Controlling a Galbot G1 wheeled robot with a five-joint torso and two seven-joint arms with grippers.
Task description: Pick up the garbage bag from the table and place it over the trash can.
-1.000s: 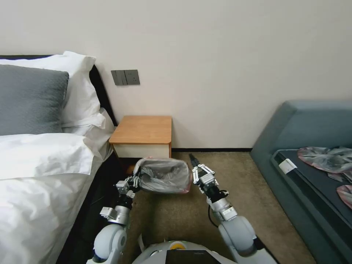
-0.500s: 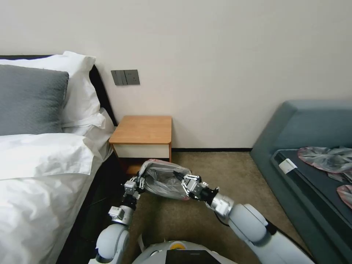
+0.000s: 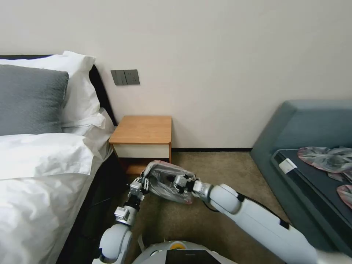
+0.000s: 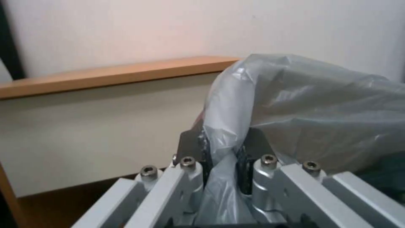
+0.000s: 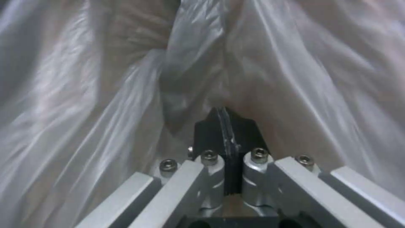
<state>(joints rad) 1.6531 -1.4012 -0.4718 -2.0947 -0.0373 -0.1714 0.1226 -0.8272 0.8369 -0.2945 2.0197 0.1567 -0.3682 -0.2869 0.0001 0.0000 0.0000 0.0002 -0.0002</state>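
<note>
Bag fitted over bin, floor in front of bedside table [image 3: 141, 129]

Garbage bag [image 3: 167, 180] drapes the trash can, which it hides, below the table's front. Left gripper [image 4: 223, 148] pinches the bag's edge on the bed side. Right gripper [image 5: 226, 126], fingers pressed together with nothing between, is inside the bag. Judgement: push the liner down slowly, keeping the left pinch firm so the rim doesn't slip.

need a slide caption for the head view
Left end effector pinches the garbage bag rim; right end effector reaches inside it.
</note>
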